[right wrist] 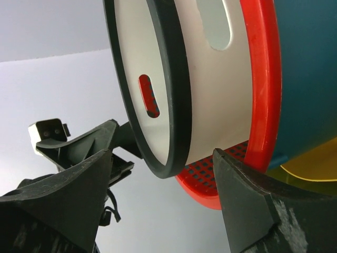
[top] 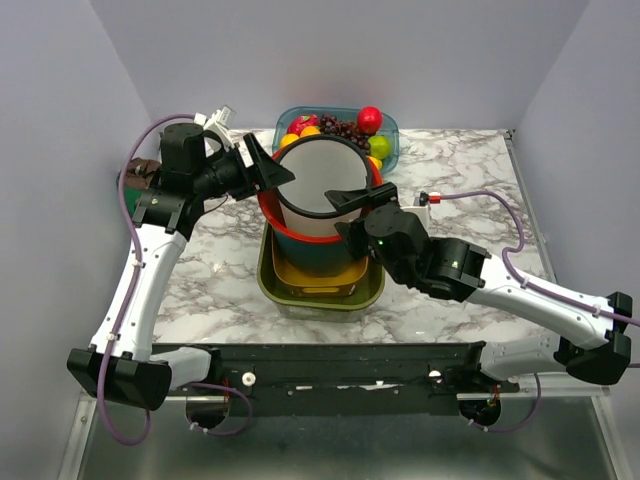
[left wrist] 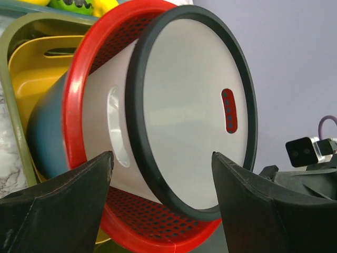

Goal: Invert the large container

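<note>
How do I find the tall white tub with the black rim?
Look at the middle of the marble-topped table for the olive green rectangular tub with other tubs nested inside it. The tall white round container is the innermost one and sticks up highest. Only it has a black rim; the perforated red basket around it has a red one.

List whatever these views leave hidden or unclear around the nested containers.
- Fruit bin, top view: near part hidden behind the white container.
- Teal container base, top view: sunk inside the yellow tub.
- Dark object by the left arm, top view: mostly covered, too small to identify.
- Whether the jaws touch the white container's rim: no view settles it.
</note>
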Tool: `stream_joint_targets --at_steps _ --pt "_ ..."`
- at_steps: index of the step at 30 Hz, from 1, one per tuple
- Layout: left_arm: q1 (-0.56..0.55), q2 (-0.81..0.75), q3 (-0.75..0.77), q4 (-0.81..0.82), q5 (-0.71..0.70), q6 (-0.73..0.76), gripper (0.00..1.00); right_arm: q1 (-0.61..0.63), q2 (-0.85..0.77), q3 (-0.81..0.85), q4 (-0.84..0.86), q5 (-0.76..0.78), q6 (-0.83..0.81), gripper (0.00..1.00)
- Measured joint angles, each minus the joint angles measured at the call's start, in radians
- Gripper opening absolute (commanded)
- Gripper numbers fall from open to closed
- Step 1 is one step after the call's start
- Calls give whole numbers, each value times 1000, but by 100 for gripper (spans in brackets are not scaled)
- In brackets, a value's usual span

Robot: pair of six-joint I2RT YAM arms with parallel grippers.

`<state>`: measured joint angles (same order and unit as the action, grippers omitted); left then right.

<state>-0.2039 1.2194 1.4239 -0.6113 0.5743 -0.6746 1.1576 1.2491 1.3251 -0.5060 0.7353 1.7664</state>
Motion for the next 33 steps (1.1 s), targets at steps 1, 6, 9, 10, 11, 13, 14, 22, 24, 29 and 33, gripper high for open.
stream_joint_targets --at_steps 1,6,9,10,11,13,14,22,24,29,33 --pt "-2 0 -9 14 6 -3 84 0 4 0 9 0 -2 84" --pt "-8 -14 -48 69 15 -15 84 0 25 13 29 -8 -18 84" --pt "-8 -27 -68 91 18 -24 84 0 40 19 42 -17 -23 81" --pt "-8 -29 -73 98 18 -26 84 1 47 23 43 -19 -23 81" --pt "-9 -31 -80 109 19 -29 84 1 55 30 45 -21 -23 81" --pt "-13 -36 -90 123 16 -29 84 5 68 38 50 -22 -19 80" --pt "-15 -37 -92 124 15 -29 84 9 73 42 50 -22 -14 79" --pt "-36 -60 -125 138 8 -28 61 75 106 43 55 3 120 69" --pt "-39 -61 -132 137 5 -29 58 82 112 43 46 21 154 69" --pt "-41 -61 -137 118 -2 -9 43 85 114 49 -2 67 199 69" --pt "-40 -61 -140 107 -5 -9 29 86 111 51 -29 87 215 69"
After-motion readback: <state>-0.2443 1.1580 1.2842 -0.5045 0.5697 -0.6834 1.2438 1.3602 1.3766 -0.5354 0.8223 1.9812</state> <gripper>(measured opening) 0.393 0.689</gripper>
